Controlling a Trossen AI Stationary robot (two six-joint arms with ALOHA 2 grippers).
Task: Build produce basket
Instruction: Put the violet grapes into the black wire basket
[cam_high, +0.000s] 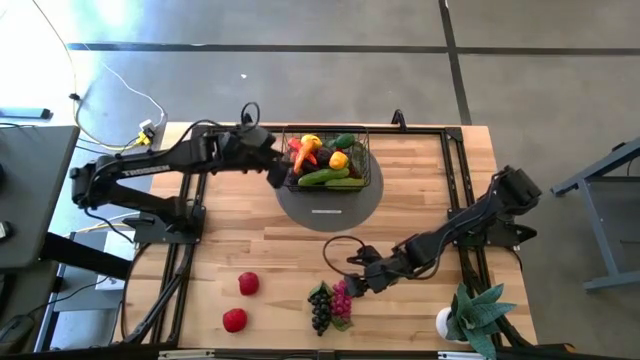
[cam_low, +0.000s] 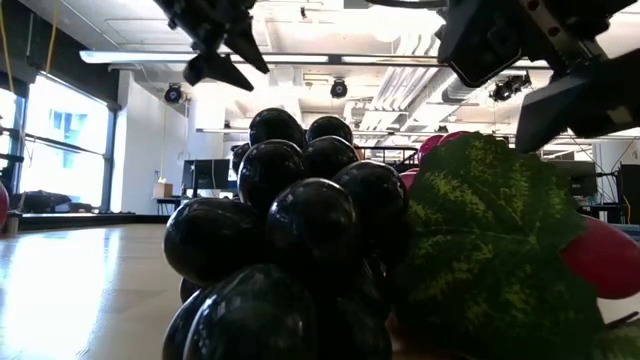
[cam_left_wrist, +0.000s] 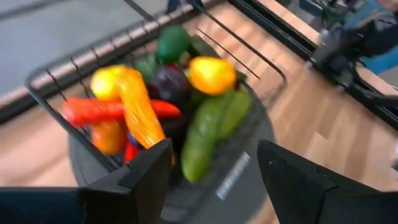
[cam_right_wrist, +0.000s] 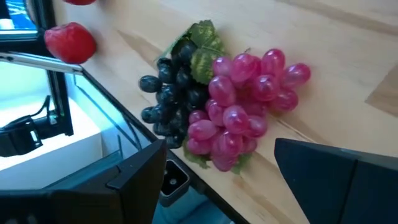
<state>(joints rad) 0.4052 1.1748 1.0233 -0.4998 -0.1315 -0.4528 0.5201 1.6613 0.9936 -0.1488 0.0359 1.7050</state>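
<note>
Grapes (cam_right_wrist: 236, 118) lie just beyond spread right fingers (cam_right_wrist: 140, 171).

A black wire-mesh basket (cam_high: 362, 172) of toy produce (cam_high: 325, 160) sits on a grey round disc (cam_high: 330, 212) at the table's far middle; grape bunches (cam_high: 330, 305) lie near, two red tomatoes (cam_high: 241, 300) to their left.

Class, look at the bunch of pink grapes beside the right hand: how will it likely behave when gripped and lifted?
The pink grapes are many round glossy beads, so fingers may slip between them. The bunch probably flexes rather than staying stiff. It touches the dark grapes, which may get dragged along. The open right hand hovers nearby.
</note>
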